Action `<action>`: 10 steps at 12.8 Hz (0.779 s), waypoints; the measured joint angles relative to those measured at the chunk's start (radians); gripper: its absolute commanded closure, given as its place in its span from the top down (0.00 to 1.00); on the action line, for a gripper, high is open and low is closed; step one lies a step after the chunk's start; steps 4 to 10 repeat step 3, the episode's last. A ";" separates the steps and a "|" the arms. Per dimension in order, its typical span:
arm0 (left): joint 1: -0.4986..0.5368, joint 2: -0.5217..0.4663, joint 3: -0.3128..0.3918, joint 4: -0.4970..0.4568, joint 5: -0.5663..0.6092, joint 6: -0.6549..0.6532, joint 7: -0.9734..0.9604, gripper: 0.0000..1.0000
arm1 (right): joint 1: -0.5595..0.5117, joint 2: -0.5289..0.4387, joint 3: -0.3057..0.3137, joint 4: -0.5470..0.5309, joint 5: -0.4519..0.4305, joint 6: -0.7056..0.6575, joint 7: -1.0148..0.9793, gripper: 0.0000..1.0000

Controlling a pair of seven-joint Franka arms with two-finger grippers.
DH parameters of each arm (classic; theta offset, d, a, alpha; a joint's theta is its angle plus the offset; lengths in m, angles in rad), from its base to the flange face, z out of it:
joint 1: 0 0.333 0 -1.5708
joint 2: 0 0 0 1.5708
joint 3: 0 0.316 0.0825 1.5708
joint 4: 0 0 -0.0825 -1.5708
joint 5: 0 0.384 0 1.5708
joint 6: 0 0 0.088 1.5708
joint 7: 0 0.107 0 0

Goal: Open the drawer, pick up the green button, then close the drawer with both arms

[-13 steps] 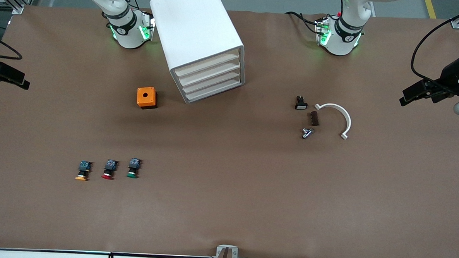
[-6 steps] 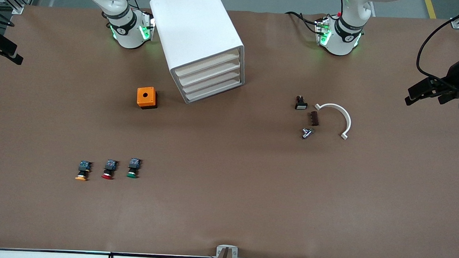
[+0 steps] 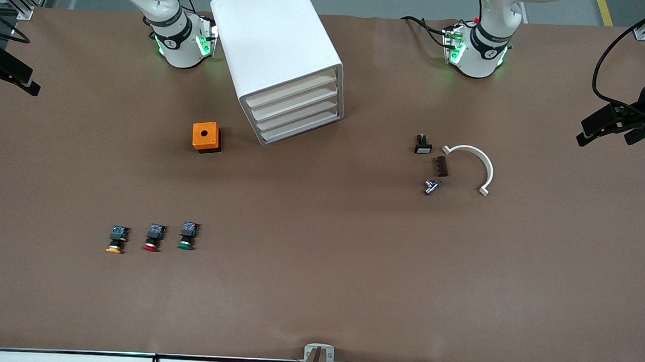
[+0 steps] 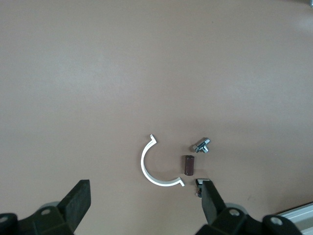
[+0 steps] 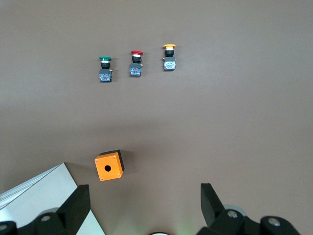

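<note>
Two black two-finger grippers, left gripper (image 3: 602, 128) and right gripper (image 3: 11, 75), are being held spread and empty over the counter's ends; the green-capped push button (image 3: 187, 236) is lying outside the closed white drawer cabinet (image 3: 284, 65), beside red and orange lookalikes, so the wrong cap is being risked.

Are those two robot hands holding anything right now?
No. The left hand and the right hand are both open and empty, up above the brown table.

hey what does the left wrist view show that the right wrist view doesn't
Only the left wrist view: the white curved clip, brown block, metal fitting and the open left gripper.
Only the right wrist view: the green button, red button, orange-capped button, orange box, a corner of the white drawer unit and the open right gripper.
Both: the brown table.
</note>
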 measured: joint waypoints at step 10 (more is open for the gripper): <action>-0.001 0.000 0.000 0.000 0.000 0.000 0.000 1.00 | 0.000 -0.005 0.001 -0.004 -0.006 0.014 -0.002 1.00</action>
